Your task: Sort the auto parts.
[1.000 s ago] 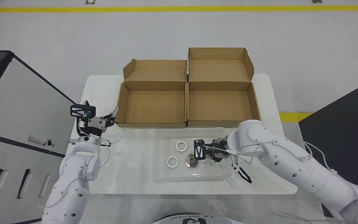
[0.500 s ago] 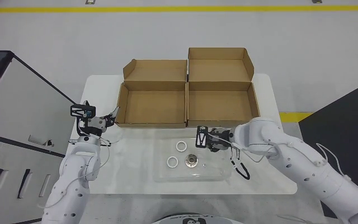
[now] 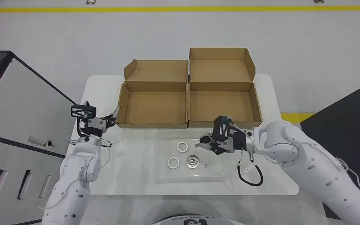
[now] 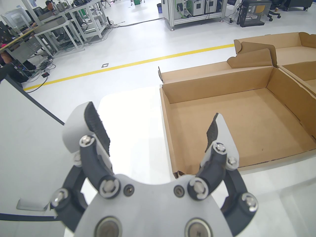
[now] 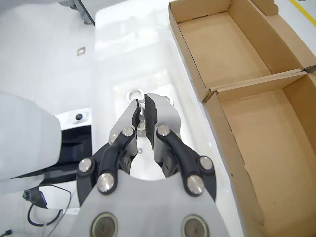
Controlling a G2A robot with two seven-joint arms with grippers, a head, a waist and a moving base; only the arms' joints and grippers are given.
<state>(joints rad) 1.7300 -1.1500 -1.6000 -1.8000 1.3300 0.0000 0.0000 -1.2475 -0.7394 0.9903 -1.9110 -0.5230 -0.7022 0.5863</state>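
Observation:
My right gripper hangs over the clear tray, shut on a small metal bolt. In the tray below it lie two white rings, a round metal flanged part and a tiny washer. Two open cardboard boxes stand behind the tray, the left box and the right box, both bare inside. My left gripper is open beside the left box's outer wall, holding nothing.
The white table has free room between the left arm and the tray. Both boxes have raised back flaps. A dark-edged grey panel stands off the table's left side.
My right gripper has lifted out of the tray with the bolt and drawn back toward the right, turning its wrist. The left arm has not moved.

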